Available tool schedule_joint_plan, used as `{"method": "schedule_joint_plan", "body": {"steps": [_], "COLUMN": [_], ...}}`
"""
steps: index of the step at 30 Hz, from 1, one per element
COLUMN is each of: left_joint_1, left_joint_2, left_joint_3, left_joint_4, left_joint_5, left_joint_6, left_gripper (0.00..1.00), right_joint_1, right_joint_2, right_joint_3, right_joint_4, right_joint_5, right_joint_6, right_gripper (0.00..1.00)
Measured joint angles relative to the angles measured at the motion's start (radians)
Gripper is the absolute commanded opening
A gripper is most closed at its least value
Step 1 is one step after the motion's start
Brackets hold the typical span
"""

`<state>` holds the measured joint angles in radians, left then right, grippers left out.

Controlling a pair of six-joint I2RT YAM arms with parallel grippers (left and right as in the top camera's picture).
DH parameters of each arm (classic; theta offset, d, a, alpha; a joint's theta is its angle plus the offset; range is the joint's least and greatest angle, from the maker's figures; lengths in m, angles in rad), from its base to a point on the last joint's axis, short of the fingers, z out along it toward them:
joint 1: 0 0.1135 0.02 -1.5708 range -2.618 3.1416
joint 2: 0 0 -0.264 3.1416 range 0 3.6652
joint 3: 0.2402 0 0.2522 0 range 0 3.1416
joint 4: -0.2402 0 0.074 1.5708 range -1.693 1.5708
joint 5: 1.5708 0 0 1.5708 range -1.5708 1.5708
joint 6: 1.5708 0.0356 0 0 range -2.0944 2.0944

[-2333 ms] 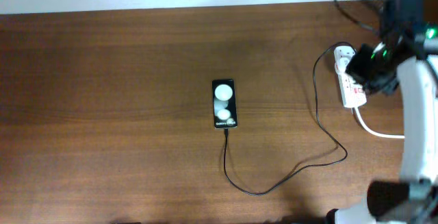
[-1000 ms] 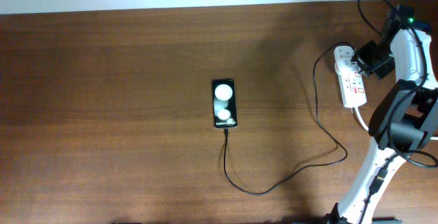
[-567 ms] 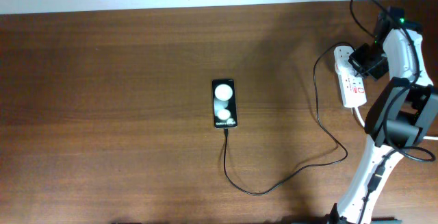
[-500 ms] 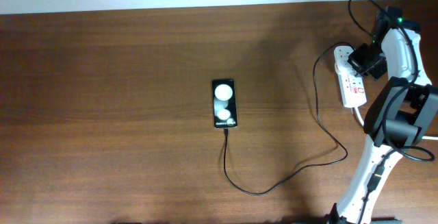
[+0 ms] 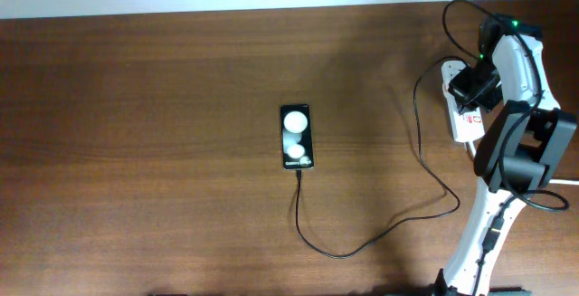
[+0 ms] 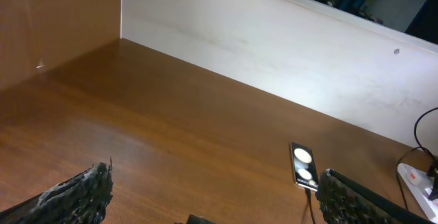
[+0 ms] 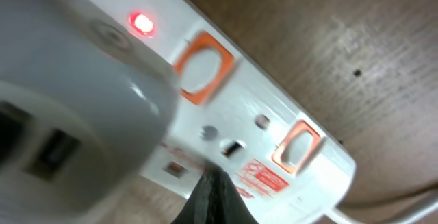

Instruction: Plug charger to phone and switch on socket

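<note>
right gripper (image 5: 471,89) shut over the socket (image 5: 465,126) at the right side of the tabletop (image 5: 136,151)

its fingers are closed into one dark tip, holding nothing, right at the socket's white face by the orange-framed switches (image 7: 202,70); contact cannot be told. a red light (image 7: 142,23) glows beside the white adapter head (image 7: 61,114). the charger (image 5: 298,204) cable loops across to the phone (image 5: 296,138), which lies mid-tabletop, well apart from this gripper. the left gripper (image 6: 212,210) hangs wide open and empty, far from the phone.

nothing legible: lettering (image 5: 296,161) on the phone (image 5: 296,136) and the red label (image 7: 263,179) on the socket (image 7: 263,97) are blurred.
</note>
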<state>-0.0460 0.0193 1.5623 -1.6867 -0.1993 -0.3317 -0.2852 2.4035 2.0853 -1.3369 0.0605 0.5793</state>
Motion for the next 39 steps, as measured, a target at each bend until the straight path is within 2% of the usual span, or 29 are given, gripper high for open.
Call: {"method": "schedule_joint_plan", "body": {"steps": [7,15,23,30,35,39], "left_joint_1": [0.0,0.0,0.0,0.0,0.0,0.021], "left_joint_2": [0.0,0.0,0.0,0.0,0.0,0.0], "left_joint_3": [0.0,0.0,0.0,0.0,0.0,0.0], "left_joint_4": [0.0,-0.001,-0.001,0.0,-0.001,-0.001], "left_joint_5": [0.0,0.0,0.0,0.0,0.0,0.0], "left_joint_6": [0.0,0.0,0.0,0.0,0.0,0.0], "left_gripper": [0.99,0.99,0.99,0.99,0.99,0.99], "right_joint_1": [-0.042,-0.04,0.09,0.222,0.235,0.235], "right_joint_2": [-0.056,-0.469,-0.611,-0.747,-0.856,-0.924], "right_joint_3": [-0.011,-0.011,-0.011,-0.011,-0.018,-0.102], "right_joint_4": [-0.063,-0.213,-0.348,-0.356,-0.356,-0.356], "right_joint_5": [0.03,0.002,-0.002,-0.001,-0.001,-0.001], "right_joint_6": [0.0,0.0,-0.002,-0.034,-0.042,-0.053], "right_gripper": [0.04,0.04,0.04,0.04,0.04,0.04]}}
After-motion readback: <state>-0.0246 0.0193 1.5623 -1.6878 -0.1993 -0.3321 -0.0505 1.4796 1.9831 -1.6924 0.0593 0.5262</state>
